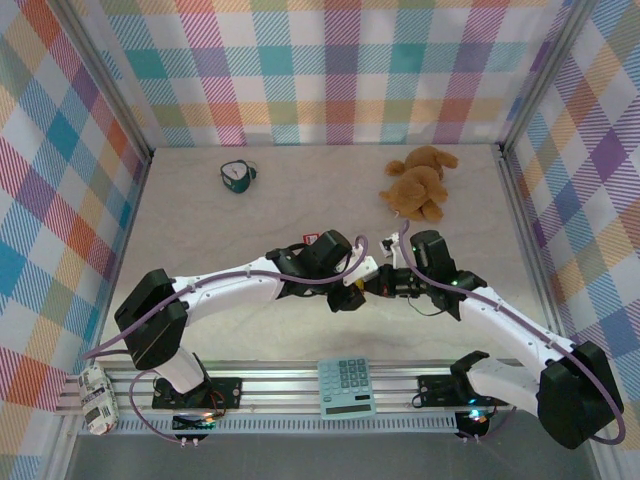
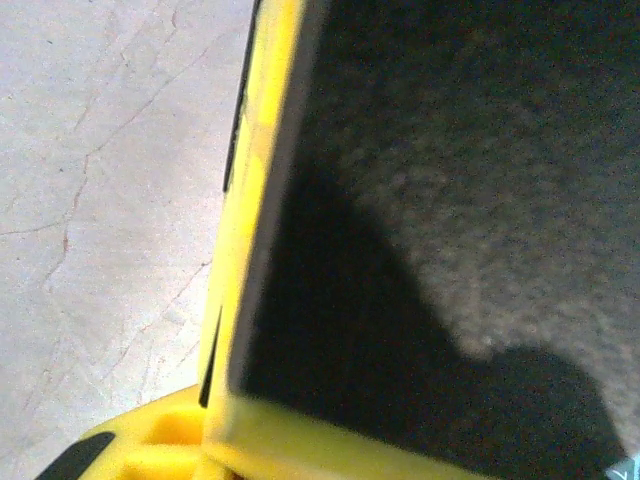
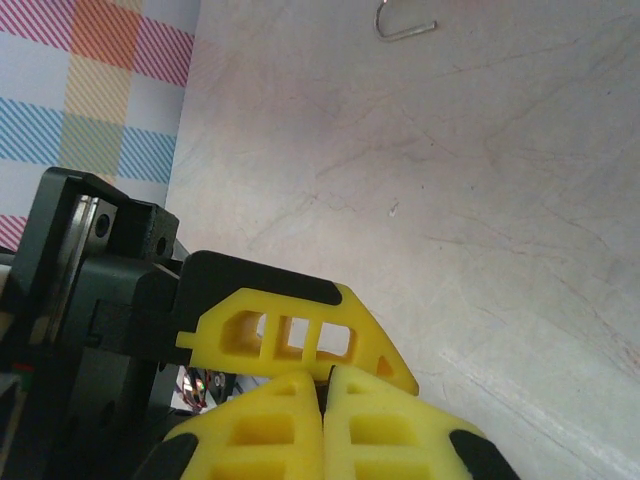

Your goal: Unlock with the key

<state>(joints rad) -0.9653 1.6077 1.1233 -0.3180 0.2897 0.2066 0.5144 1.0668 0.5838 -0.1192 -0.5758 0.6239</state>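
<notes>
Here, at centre frame of the overhead view, left gripper (image 1: 345, 297) and right gripper (image 1: 377, 283) nose to nose at mid-table (image 1: 250, 215). Right fingers (image 3: 420, 420) pressed flat together at the bottom of the right wrist view, one left finger (image 3: 372, 345) just above them. Left jaws' gap impossible to judge. Key's place likewise impossible to tell. Red padlock (image 1: 318, 238) peeking from behind the left arm; bear (image 1: 420, 183) upper right; calculator (image 1: 347, 387) bottom centre.
</notes>
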